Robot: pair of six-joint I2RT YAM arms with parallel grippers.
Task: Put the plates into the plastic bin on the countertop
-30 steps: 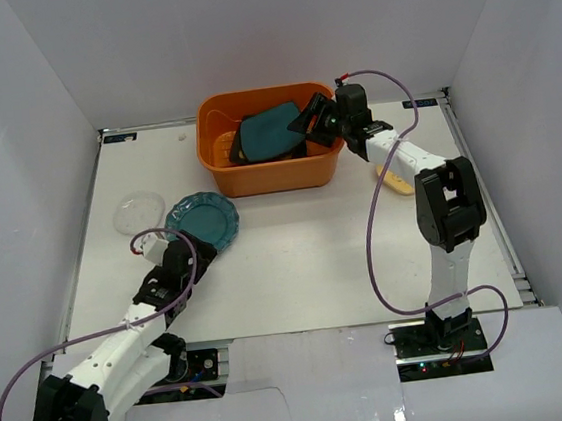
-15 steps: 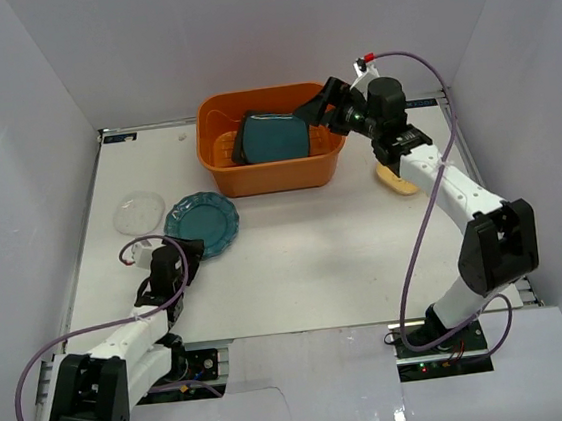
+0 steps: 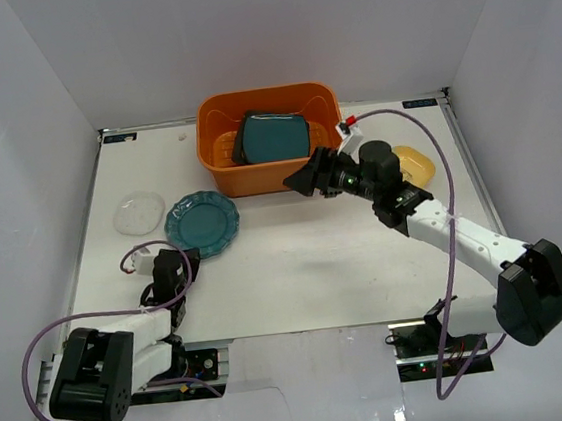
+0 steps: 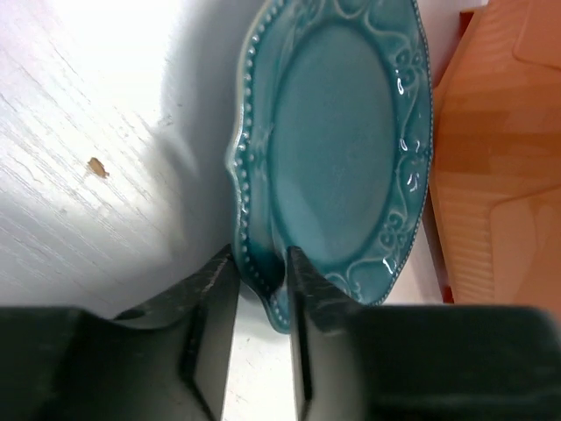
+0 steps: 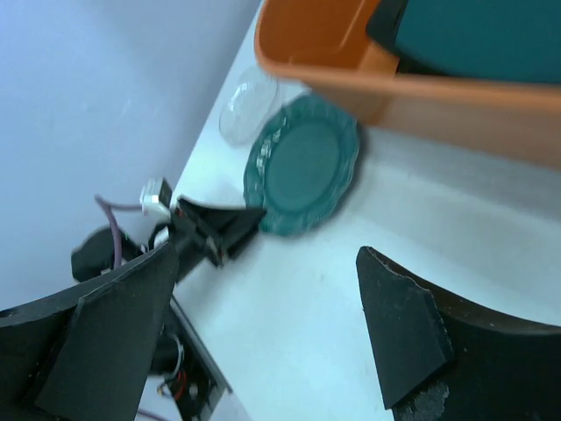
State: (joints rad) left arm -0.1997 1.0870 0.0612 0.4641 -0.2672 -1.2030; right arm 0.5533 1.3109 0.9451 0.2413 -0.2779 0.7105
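- Left wrist view: the left gripper pinches the near rim of the teal round scalloped plate.
- That plate is on the countertop, left of the plastic bin.
- The right gripper hovers just in front of the bin, fingers spread wide and empty.
- The teal square plate lies inside the bin over a dark plate.
- The small yellow plate sits right of the bin, and the small clear plate lies beside the scalloped one.

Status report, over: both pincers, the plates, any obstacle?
Left pincer shut on teal round plate rim. Right pincer open, empty, by orange bin front wall; may crowd the drop. Clear plate, yellow plate outside it.
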